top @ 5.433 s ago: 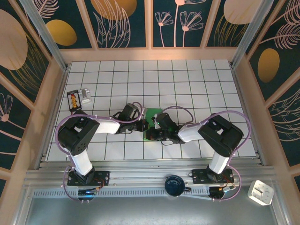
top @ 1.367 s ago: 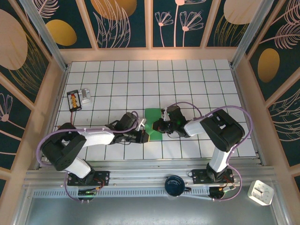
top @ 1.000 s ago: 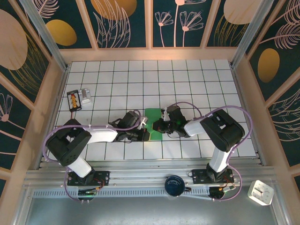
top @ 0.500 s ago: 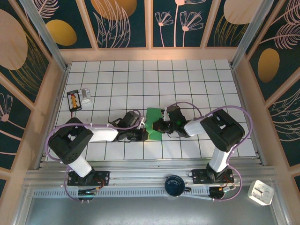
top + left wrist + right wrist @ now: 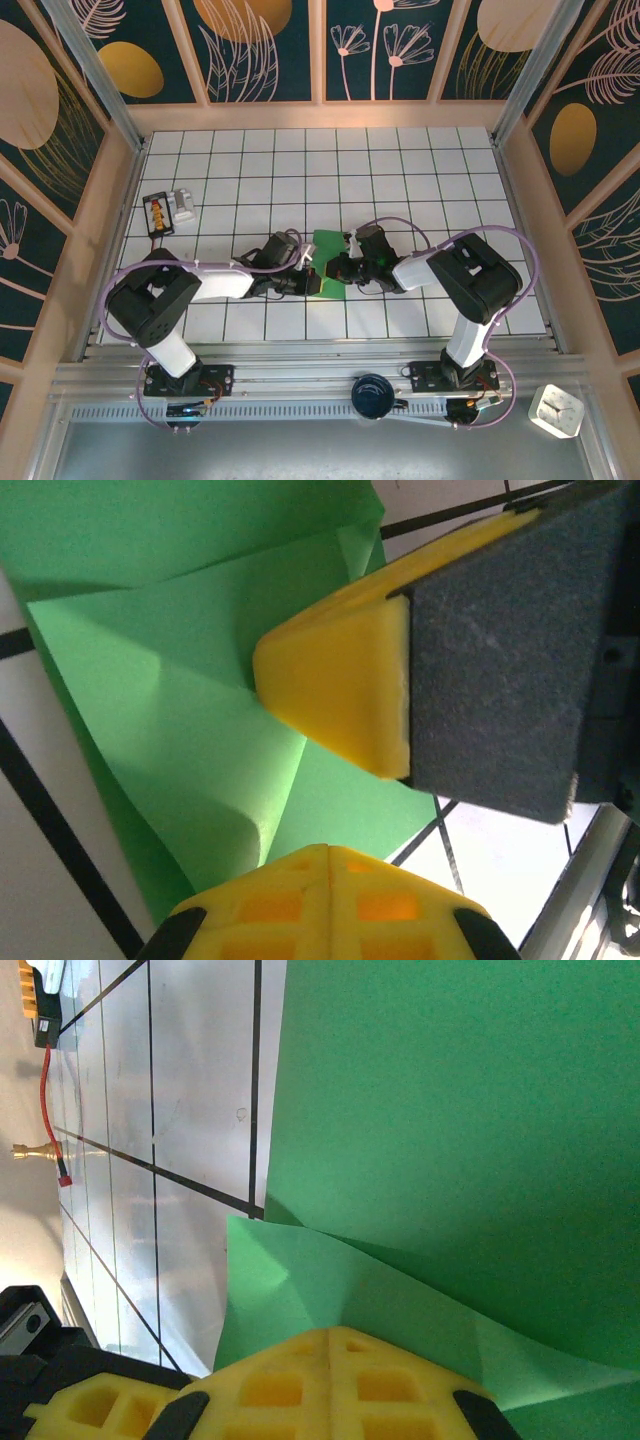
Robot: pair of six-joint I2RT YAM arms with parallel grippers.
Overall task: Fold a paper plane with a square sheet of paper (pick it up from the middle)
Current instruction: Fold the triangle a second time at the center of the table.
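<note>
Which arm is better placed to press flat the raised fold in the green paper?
Probably the left. The shut left gripper sits beside the raised fold in the square sheet of paper; the shut right gripper rests farther in on the sheet, seemingly pinning it.

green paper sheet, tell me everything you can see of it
The square sheet of paper is thin, plain matte green, and creased, with triangular flaps folded over its flat part. It lies on the white tiled table, near the middle, between the two arms. One flap curls up a little by the left gripper, which is shut with its yellow tips at the paper. The right gripper, also shut, has its tips on another flap. No print or tear shows.
</note>
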